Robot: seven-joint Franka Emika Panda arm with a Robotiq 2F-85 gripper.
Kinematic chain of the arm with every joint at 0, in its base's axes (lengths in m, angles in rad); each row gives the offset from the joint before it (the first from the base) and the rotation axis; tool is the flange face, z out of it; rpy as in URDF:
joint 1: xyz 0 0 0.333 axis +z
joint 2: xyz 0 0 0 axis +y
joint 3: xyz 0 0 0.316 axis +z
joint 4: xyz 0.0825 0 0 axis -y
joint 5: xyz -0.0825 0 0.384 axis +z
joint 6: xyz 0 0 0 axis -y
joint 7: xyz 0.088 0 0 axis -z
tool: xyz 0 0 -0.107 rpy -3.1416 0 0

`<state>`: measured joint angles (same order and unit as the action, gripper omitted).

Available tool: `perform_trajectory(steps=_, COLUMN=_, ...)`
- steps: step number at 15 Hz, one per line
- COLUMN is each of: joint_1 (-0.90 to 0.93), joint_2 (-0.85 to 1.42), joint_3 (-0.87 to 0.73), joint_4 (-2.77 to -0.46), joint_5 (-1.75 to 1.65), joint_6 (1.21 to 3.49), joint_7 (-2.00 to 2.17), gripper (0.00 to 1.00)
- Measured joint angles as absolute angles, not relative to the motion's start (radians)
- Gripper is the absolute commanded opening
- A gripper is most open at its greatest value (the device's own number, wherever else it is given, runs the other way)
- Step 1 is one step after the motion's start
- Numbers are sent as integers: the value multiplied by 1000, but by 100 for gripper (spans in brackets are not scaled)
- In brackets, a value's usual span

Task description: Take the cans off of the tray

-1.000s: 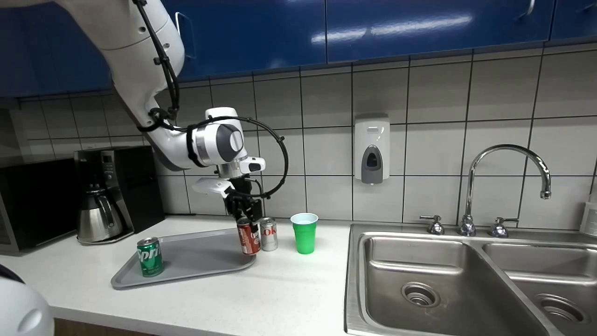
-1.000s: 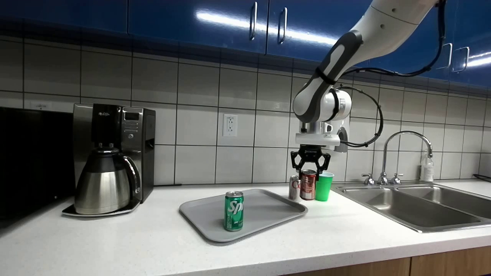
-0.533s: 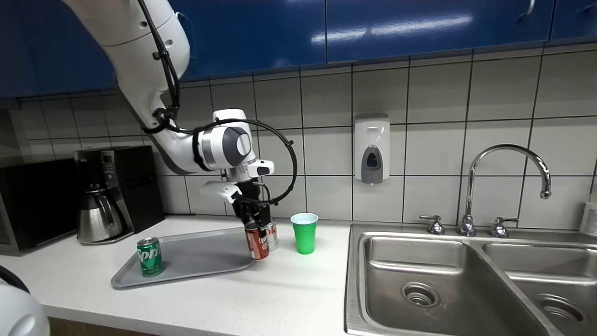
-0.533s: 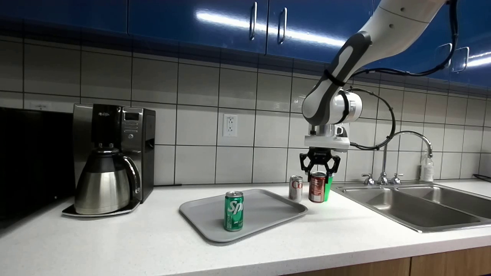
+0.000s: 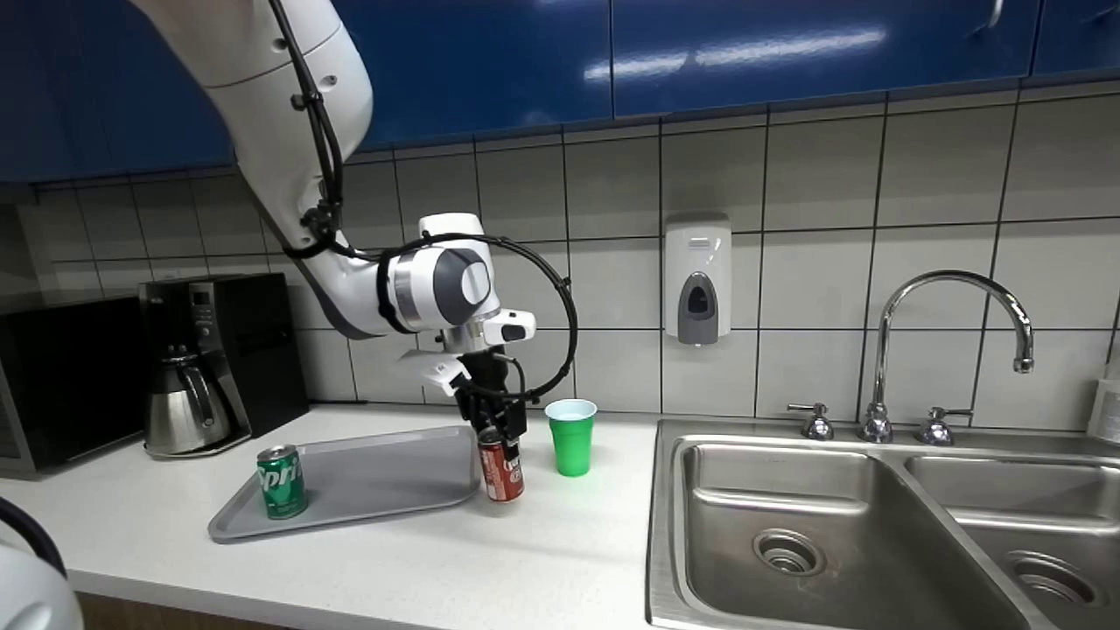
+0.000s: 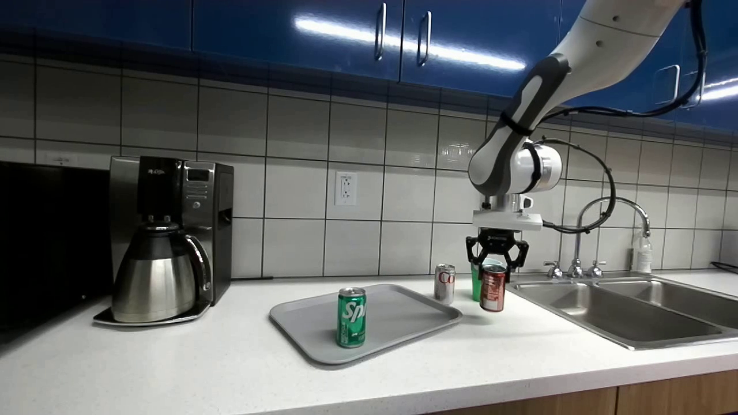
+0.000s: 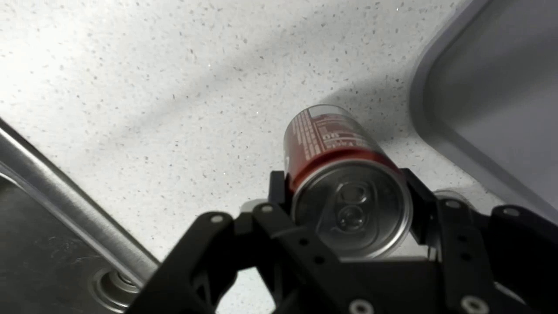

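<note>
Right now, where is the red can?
In an exterior view, the red can is gripped in the jaws, right of the tray and partly hiding the cup; in the wrist view, the sink lies lower left.

- White tabletop [image 6: 230,369] running along the tiled wall [image 6: 297,187]
- Double steel sink [image 5: 667,525] with a curved chrome faucet [image 5: 881,367]
- Bright green cup [image 5: 573,444] standing upright near that sink
- Soap dispenser [image 5: 697,280] fixed to that wall
- Coffee maker [image 6: 199,225] with its steel carafe [image 6: 153,288]
- Blue cabinets [image 6: 288,52] overhead
</note>
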<state>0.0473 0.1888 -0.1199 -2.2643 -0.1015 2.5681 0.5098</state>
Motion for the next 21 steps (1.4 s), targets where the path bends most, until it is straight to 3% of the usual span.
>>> perform_trajectory(steps=19, joint_1=24, joint_2=192, joint_3=-147, joint_4=-2329, joint_5=-76, joint_6=2621, joint_7=510, gripper=38)
perform_trajectory(steps=20, joint_1=23, joint_2=192, joint_3=-148, joint_4=-2331, joint_5=-73, joint_6=2621, joint_7=510, gripper=88)
perform_trajectory(steps=21, joint_1=23, joint_2=193, joint_3=-149, joint_4=-2332, joint_5=-72, joint_6=2621, joint_7=510, gripper=89)
